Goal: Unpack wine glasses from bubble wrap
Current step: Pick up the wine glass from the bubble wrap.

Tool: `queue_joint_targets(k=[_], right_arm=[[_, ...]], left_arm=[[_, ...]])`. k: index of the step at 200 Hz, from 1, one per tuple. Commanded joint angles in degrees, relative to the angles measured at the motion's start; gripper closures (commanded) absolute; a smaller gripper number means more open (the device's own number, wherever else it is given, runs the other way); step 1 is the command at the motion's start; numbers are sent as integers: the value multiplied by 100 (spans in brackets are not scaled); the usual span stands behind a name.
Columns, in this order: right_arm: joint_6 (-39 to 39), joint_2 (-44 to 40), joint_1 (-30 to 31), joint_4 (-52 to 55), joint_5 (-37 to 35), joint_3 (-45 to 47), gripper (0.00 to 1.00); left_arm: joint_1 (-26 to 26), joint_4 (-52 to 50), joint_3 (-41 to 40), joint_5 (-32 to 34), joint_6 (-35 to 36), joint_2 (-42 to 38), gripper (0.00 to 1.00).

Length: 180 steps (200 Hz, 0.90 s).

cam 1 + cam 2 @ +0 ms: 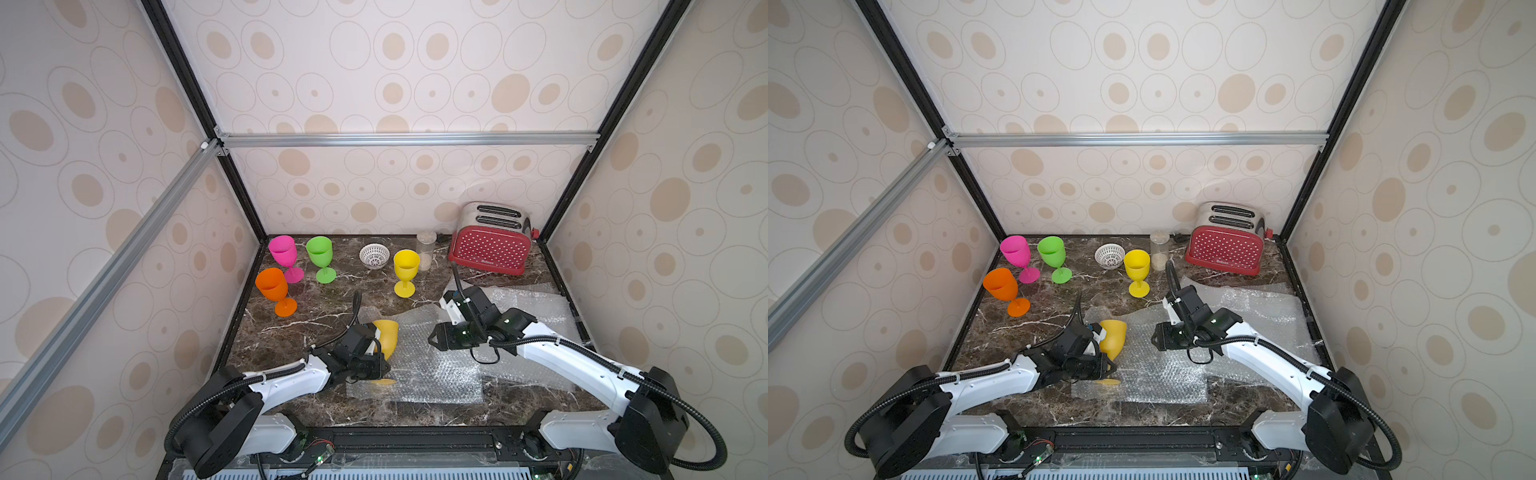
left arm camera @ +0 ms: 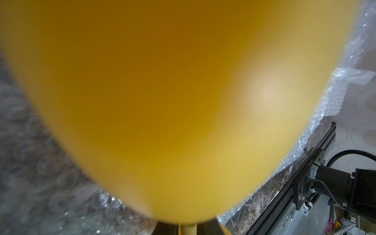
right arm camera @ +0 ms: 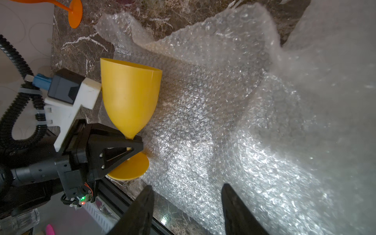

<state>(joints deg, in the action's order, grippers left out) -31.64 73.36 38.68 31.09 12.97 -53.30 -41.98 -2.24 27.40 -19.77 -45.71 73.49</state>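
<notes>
Right wrist view: left hand (image 3: pixel 134 145) pinches the amber goblet (image 3: pixel 130 95) by its thin stem as it lies on the wrap (image 3: pixel 223 122); right hand (image 3: pixel 187 186) gapes empty. Lifted so, the goblet may swivel, or its foot may drag wrap.

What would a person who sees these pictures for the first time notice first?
The amber yellow goblet lies on its side on the bubble wrap, with the left gripper shut on its stem. Behind stand pink, orange, green and bright yellow goblets, and a red toaster sits in the rear right corner.
</notes>
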Motion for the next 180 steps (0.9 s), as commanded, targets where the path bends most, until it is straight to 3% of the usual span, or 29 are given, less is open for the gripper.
queue_joint_targets(k=[1,69,151,180], right_arm=[[82,62,49,99,-93,-65,45],[190,101,-97,556,-7,-751,45],[259,496,-834,1370,1082,-1707,48],[151,631,-861,1303,1488,-1783,52]], left_arm=[[-36,-237,212,184,296,-253,90],[-193,-365,328,620,1085,-884,92],[-1436,384,-60,2788,2056,-1616,93],[-1745,361,-62,3027,2313,-1513,92]])
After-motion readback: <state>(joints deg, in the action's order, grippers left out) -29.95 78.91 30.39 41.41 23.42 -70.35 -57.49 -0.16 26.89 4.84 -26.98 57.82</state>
